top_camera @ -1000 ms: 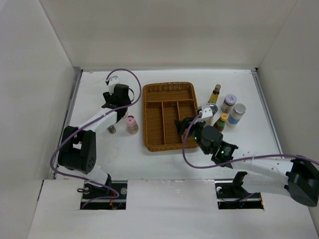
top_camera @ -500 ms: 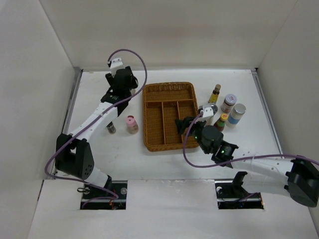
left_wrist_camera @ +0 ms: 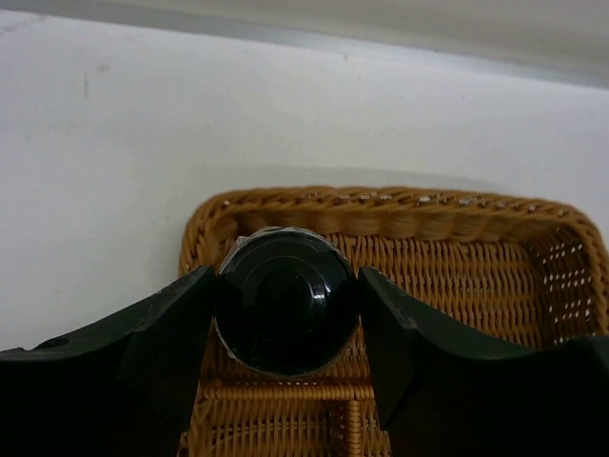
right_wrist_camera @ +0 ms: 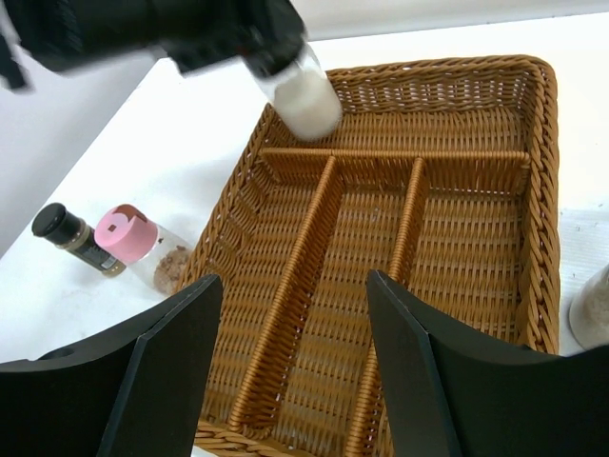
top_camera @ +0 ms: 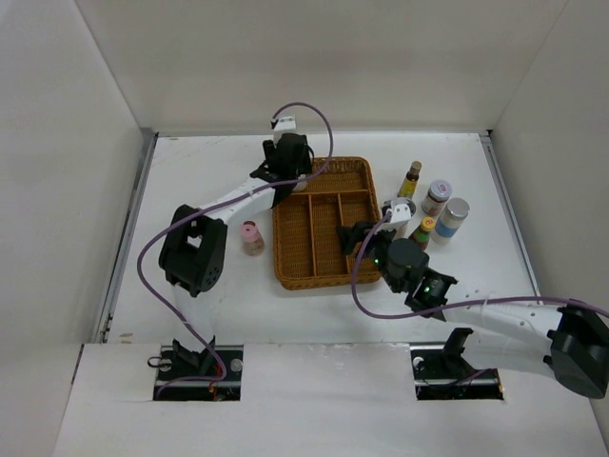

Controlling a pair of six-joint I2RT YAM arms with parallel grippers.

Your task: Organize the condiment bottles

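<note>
Left gripper [left_wrist_camera: 285, 309] pinching black-capped bottle [right_wrist_camera: 306, 93], white contents, over far-left corner of wicker tray [right_wrist_camera: 542, 209]; right gripper [right_wrist_camera: 290, 286] spread, empty, above tray's near end; pink-capped jar [top_camera: 251, 235] and small dark bottle [right_wrist_camera: 71, 236] on table left of tray; other bottles [top_camera: 436, 197] clustered right of tray.

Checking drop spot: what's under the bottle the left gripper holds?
The far compartment of the wicker tray, bare weave where visible. The patch straight below the bottle is hidden by it.
</note>
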